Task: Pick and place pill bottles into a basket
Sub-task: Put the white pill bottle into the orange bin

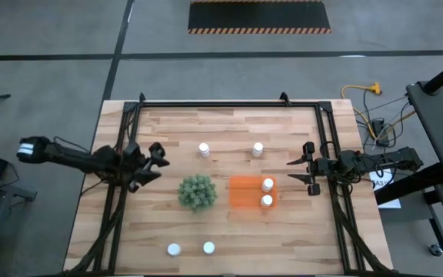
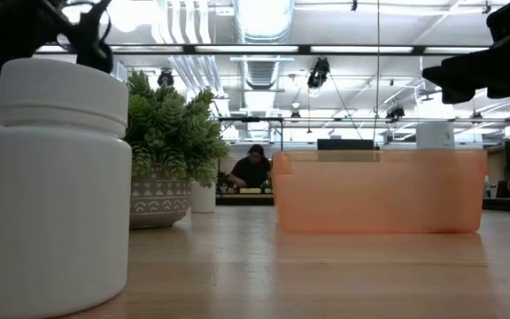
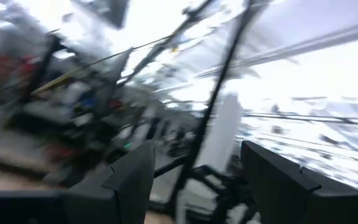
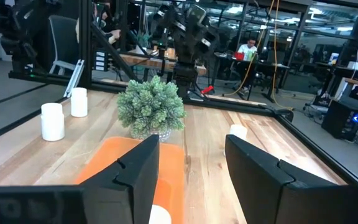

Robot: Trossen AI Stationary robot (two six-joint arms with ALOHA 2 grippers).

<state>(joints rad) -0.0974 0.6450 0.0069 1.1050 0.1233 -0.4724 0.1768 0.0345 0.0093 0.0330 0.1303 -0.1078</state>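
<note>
while both arms sit at the table (image 1: 298,231) edges, neither holds anything. right end effector (image 1: 304,168) is just beside the right end of the basket (image 1: 246,192), fingers part open, nothing between them; right wrist view shows the same, with the orange basket (image 4: 123,168) below and ahead of the fingers (image 4: 138,171). left end effector (image 1: 157,156) is at the left side, near the plant (image 1: 197,191), fingers apart and empty; the left wrist view is blurred but its fingers (image 3: 132,180) show a clear gap.

pill bottles: two stand inside the basket at its right end (image 1: 267,185) and (image 1: 266,201). two stand on the table beyond the basket and plant, (image 1: 204,149) and (image 1: 258,148). two more near the front edge, (image 1: 174,249) and (image 1: 208,248). in the low view one front bottle (image 2: 51,186) fills the left foreground, basket (image 2: 379,190) right of the plant (image 2: 166,133), one bottle cap (image 2: 435,135) poking above the basket rim.

a person (image 2: 251,168) sits in the room behind the table.
</note>
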